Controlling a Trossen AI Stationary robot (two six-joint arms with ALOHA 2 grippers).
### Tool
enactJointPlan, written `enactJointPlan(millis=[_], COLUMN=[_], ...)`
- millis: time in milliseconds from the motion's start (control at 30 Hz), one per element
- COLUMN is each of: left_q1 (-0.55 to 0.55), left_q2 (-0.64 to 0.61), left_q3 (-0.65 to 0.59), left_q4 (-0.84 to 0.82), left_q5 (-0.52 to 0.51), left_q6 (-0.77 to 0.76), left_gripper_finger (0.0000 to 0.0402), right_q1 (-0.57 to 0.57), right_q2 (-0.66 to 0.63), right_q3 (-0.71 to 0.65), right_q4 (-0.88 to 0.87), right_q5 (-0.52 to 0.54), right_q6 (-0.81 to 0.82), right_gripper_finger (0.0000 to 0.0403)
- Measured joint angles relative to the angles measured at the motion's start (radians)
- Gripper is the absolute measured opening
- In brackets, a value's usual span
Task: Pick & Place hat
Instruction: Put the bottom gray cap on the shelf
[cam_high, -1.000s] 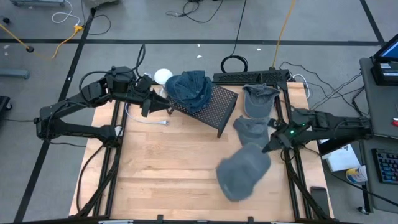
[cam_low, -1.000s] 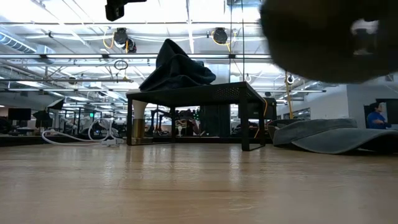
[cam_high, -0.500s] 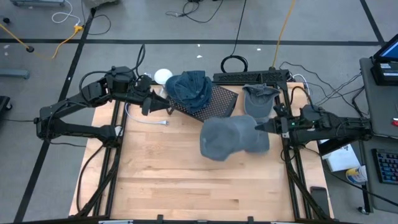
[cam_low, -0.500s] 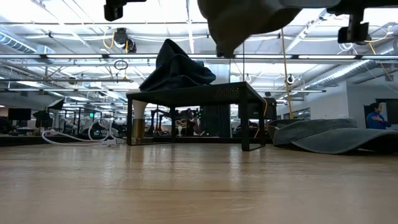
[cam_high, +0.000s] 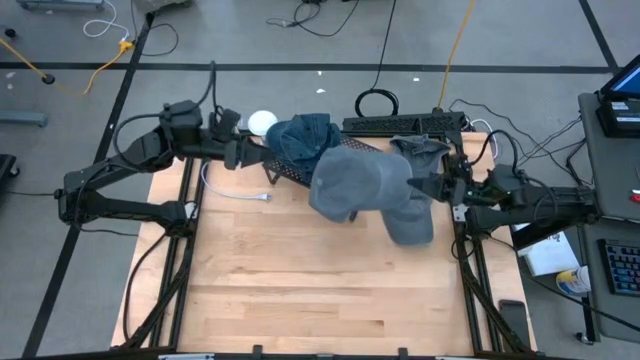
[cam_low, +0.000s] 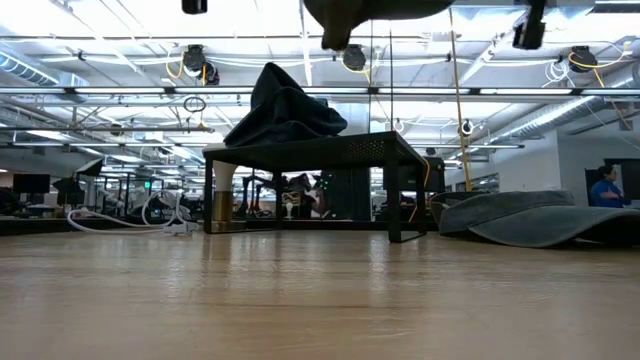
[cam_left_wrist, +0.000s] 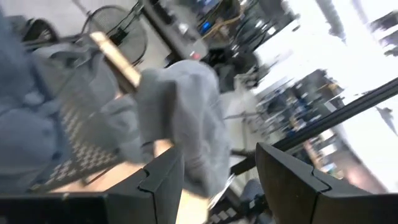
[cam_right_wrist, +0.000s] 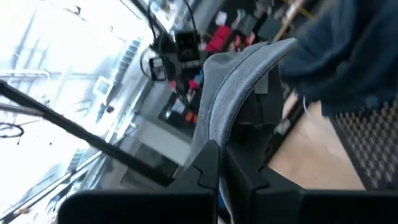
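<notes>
From above, the grey hat hangs in the air beside the black mesh rack, pinched at its rim by the right gripper, whose jaws are closed on the fabric; it droops and folds under its own weight, so I judge it light, soft and limp, best held at the stiffer brim or band rather than the crown. A blue hat already sits on the rack, and two more grey hats lie just beyond the carried one. The left gripper waits at the rack's left end, jaws parted and empty. From table height, the carried hat shows only at the upper edge, above the rack; the wooden worktop is smooth and bare, with a bright open hall behind. The left wrist view shows the grey hat dangling past the mesh. The right wrist view shows the brim clamped edge-on between the jaws.
</notes>
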Motion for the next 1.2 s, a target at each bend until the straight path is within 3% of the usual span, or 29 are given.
enactJointPlan(millis=[333, 533, 833, 1200], left_q1=[0.035, 0.133, 0.219, 0.195], left_q2=[0.001, 0.0, 0.091, 0.259], left_q3=[0.045, 0.149, 0.363, 0.504], left_q4=[0.039, -0.076, -0.373, -0.399], left_q5=[0.036, 0.119, 0.16, 0.18], left_q6=[-0.084, -0.038, 0.119, 0.205], left_gripper_finger=[0.0202, 0.0202, 0.0202, 0.0202], right_q1=[-0.003, -0.013, -0.028, -0.042], right_q2=[0.117, 0.193, 0.372, 0.491], right_q3=[0.0, 0.0, 0.152, 0.273], right_q4=[0.263, 0.399, 0.409, 0.409], right_q5=[0.101, 0.157, 0.161, 0.128], right_q6=[-0.067, -0.086, -0.138, -0.195], right_gripper_finger=[0.0, 0.0, 0.0, 0.0])
